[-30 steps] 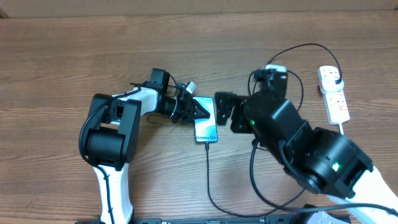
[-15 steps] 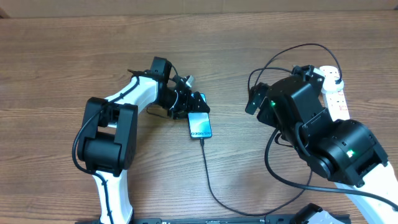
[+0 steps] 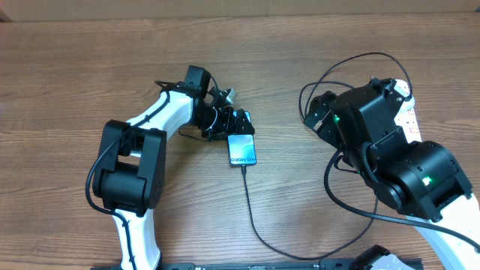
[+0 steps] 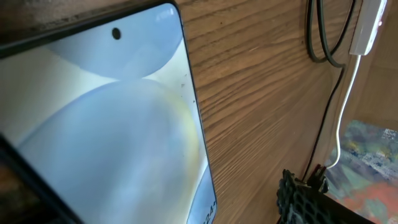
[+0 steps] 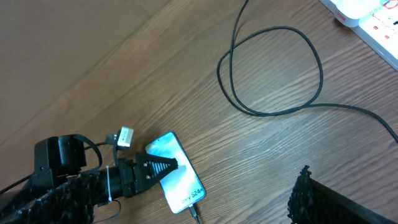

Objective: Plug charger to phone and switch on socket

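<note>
The phone [image 3: 242, 151], light-blue screen up, lies on the wood table. It also shows in the right wrist view [image 5: 180, 177] and fills the left wrist view [image 4: 112, 124]. The black charger cable [image 3: 251, 217] has its tip in the phone's near end and loops [image 5: 273, 106] toward the right. My left gripper [image 3: 236, 124] is open, its fingers over the phone's far end [image 5: 158, 167]. The white power strip [image 3: 411, 120] is mostly hidden under my right arm; one end shows in the right wrist view [image 5: 367, 15]. My right gripper [image 3: 316, 112] is open and empty, between the phone and the strip.
The strip's white cord [image 4: 345, 106] runs down the table's right side past a patterned object [image 4: 367, 162]. Cable loops [image 4: 320, 37] lie between the phone and the strip. A cardboard wall [image 3: 240, 7] borders the table's far edge.
My right arm has swung right, away from the phone and toward the power strip. My left gripper and the phone have shifted slightly left, and the cable is still in the phone.
</note>
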Available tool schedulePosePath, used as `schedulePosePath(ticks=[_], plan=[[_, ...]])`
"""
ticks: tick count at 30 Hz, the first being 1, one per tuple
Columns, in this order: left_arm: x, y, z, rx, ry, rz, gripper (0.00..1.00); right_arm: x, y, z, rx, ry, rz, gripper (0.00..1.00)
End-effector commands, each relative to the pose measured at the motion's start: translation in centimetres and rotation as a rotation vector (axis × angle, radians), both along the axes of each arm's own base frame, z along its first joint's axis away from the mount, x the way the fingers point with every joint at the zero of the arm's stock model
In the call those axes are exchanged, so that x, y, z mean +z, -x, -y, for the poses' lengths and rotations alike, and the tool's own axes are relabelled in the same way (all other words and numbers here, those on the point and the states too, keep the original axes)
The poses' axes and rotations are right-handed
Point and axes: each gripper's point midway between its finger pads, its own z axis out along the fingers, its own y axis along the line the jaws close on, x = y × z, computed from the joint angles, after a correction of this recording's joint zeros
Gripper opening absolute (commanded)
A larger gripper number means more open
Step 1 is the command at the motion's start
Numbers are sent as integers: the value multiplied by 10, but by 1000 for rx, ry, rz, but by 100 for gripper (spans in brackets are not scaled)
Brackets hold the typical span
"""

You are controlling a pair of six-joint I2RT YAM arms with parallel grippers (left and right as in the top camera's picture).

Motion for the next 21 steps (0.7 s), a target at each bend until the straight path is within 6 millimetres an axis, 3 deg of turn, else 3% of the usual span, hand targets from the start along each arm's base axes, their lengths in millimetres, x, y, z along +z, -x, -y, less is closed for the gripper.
schedulePosePath(ticks=[1,9,13,15,18,21], plan=[[-86,14,-70,39,-406,-62,100,5,1,9,-36,13,26,100],[-89,14,-78,41,-456,-53,100,-1,-11,8,-59,34,23,100],[-90,12,-91,48,-526,-47,100,-10,-21,21,-115,38,-11,100],[-84,9,-93,57,-525,-51,100,-14,-28,37,-166,11,-34,92],[-62,-5,-96,84,-516,-18,100,-17,-37,68,-226,-23,-62,66],[-19,-29,-101,135,-490,80,100,-23,-48,104,-245,-27,-85,44]])
